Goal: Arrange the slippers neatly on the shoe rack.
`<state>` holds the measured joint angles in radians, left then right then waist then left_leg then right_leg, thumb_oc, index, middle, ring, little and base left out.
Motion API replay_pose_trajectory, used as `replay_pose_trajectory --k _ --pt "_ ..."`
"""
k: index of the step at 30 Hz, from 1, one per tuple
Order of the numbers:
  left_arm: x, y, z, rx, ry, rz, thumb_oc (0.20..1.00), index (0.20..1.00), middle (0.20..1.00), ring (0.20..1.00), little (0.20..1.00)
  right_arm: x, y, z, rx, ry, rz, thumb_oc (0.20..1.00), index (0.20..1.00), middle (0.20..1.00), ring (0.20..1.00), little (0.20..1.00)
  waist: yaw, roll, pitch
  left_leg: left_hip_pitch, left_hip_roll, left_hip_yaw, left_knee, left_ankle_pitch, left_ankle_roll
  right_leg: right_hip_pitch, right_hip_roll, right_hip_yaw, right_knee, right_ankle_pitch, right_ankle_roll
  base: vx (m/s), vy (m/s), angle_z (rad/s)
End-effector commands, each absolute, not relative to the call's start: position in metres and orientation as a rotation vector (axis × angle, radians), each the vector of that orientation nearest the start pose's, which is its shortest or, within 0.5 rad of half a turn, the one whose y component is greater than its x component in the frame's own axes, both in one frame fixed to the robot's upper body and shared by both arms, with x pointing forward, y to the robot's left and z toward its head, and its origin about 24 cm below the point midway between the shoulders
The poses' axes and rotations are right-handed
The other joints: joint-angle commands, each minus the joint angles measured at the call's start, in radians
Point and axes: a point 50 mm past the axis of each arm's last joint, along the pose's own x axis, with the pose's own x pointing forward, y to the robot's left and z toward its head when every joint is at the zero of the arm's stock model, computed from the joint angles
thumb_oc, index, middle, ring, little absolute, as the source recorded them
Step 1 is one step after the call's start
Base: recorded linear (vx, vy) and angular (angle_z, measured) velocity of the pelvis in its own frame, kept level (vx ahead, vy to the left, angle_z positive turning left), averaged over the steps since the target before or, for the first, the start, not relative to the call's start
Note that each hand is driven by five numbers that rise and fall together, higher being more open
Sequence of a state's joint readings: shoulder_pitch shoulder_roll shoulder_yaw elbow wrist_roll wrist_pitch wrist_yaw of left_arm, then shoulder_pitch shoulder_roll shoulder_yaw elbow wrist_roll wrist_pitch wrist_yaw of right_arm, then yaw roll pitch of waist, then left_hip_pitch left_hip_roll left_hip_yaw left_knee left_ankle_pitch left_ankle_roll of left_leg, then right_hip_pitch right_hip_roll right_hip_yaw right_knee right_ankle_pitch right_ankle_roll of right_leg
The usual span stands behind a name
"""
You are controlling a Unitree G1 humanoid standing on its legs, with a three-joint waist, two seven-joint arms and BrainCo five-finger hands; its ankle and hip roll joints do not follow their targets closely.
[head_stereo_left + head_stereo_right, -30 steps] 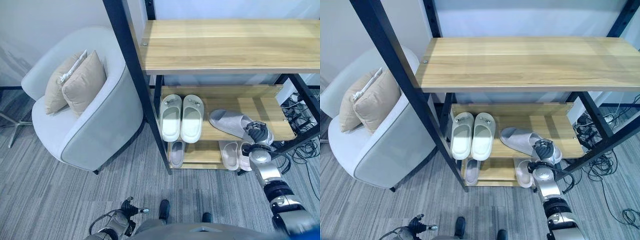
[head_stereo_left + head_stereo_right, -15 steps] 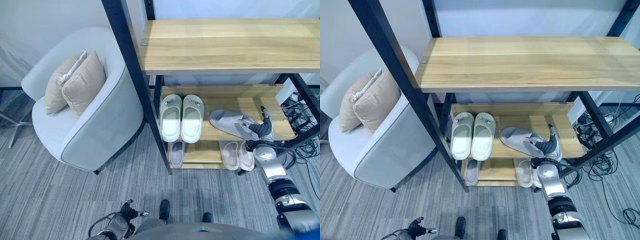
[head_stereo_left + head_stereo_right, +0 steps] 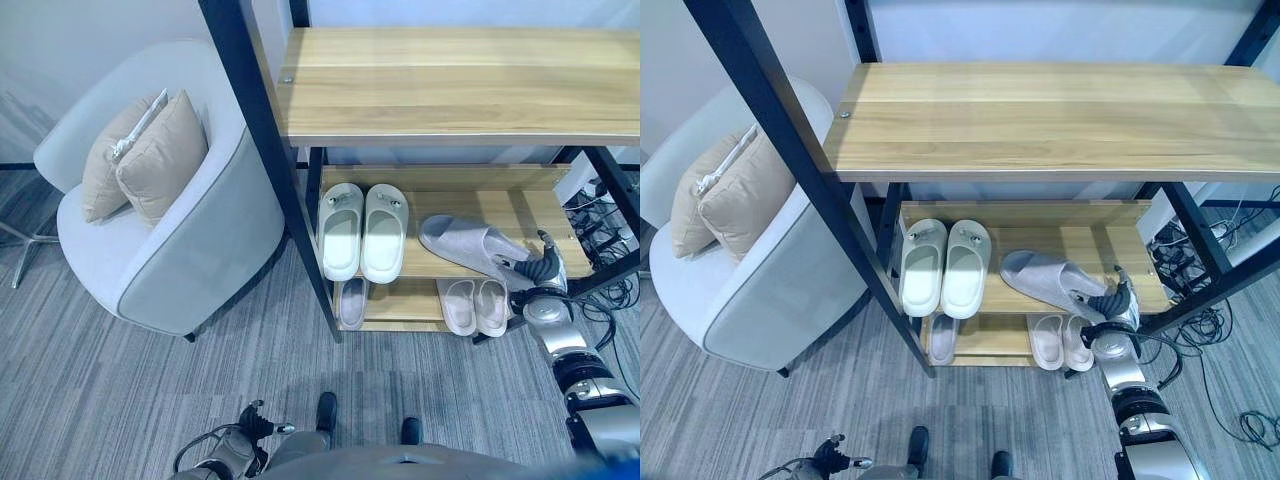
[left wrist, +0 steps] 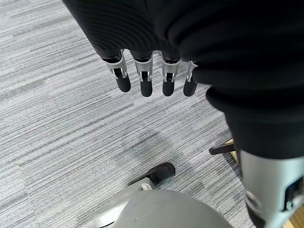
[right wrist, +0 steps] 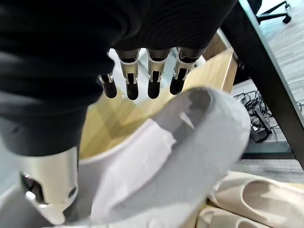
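The shoe rack (image 3: 1040, 115) has pale wood-grain shelves with a smooth, faintly satin face, on a matt black metal frame. The grey slipper (image 5: 190, 156) looks soft and matt — like foam, its strap edge a little rough. The cream slippers (image 3: 362, 230) are smooth and matt. The armchair (image 3: 190, 250) is matt woven cloth, its cushions (image 3: 150, 160) beige fabric. The floor (image 4: 71, 128) — rough, streaked grey carpet.

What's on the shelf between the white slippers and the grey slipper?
Nothing. In the left eye view, only bare wooden shelf shows between the white slippers and the grey slipper.
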<state>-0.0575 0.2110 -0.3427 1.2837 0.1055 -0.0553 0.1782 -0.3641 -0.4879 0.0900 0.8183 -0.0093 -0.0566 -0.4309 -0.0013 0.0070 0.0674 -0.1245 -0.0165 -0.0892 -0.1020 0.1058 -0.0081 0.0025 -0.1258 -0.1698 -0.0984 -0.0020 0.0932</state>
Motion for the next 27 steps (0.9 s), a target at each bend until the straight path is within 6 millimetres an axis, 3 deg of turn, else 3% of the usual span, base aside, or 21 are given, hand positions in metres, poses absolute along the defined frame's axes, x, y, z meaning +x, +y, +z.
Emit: replay_pose_trajectory --k 1,14,24,25,26,27 --pt "0.112 0.225 -0.159 0.614 1.158 -0.053 1.0 1.0 1.0 1.0 1.0 0.312 -0.304 0.046 -0.544 0.163 -0.549 1.0 1.0 1.0 1.0 1.0 0.025 -0.017 0.0 0.009 0.022 0.083 0.015 -0.111 -0.035 0.039 -0.043 -0.01 0.011 -0.041 0.05 0.0 0.0 0.0" --pt "0.118 0.226 -0.157 0.608 1.132 -0.04 1.0 1.0 1.0 1.0 1.0 0.33 -0.296 0.063 -0.599 0.126 -0.494 1.0 1.0 1.0 1.0 1.0 0.045 -0.014 0.014 -0.019 0.019 0.071 0.015 -0.098 -0.037 0.022 -0.043 -0.018 0.011 -0.037 0.049 0.0 0.0 0.0" --pt "0.122 0.226 -0.156 0.618 1.118 -0.064 1.0 1.0 1.0 1.0 1.0 0.34 -0.291 0.072 -0.715 0.119 -0.388 1.0 1.0 1.0 1.0 1.0 0.059 -0.029 0.041 -0.042 0.017 0.049 0.015 -0.086 -0.04 0.018 -0.042 -0.046 0.011 -0.036 0.049 0.0 0.005 0.05" --pt "0.122 0.226 -0.156 0.618 1.116 -0.065 1.0 1.0 1.0 1.0 1.0 0.341 -0.292 0.073 -0.731 0.12 -0.381 0.564 0.564 0.564 0.564 0.564 0.06 -0.03 0.042 -0.045 0.017 0.047 0.015 -0.085 -0.041 0.015 -0.041 -0.048 0.011 -0.035 0.048 -0.02 -0.004 0.2" --pt "0.123 0.226 -0.156 0.617 1.115 -0.065 1.0 1.0 1.0 1.0 1.0 0.341 -0.292 0.074 -0.751 0.119 -0.371 0.2 0.2 0.2 0.2 0.2 0.063 -0.032 0.045 -0.048 0.017 0.047 0.015 -0.083 -0.041 0.014 -0.041 -0.05 0.011 -0.035 0.048 0.0 -0.005 0.18" --pt "0.123 0.227 -0.155 0.617 1.112 -0.065 1.0 1.0 1.0 1.0 1.0 0.342 -0.292 0.074 -0.771 0.128 -0.36 0.2 0.2 0.2 0.2 0.2 0.065 -0.034 0.047 -0.051 0.017 0.044 0.015 -0.082 -0.041 0.013 -0.04 -0.053 0.011 -0.034 0.048 0.0 -0.004 0.09"
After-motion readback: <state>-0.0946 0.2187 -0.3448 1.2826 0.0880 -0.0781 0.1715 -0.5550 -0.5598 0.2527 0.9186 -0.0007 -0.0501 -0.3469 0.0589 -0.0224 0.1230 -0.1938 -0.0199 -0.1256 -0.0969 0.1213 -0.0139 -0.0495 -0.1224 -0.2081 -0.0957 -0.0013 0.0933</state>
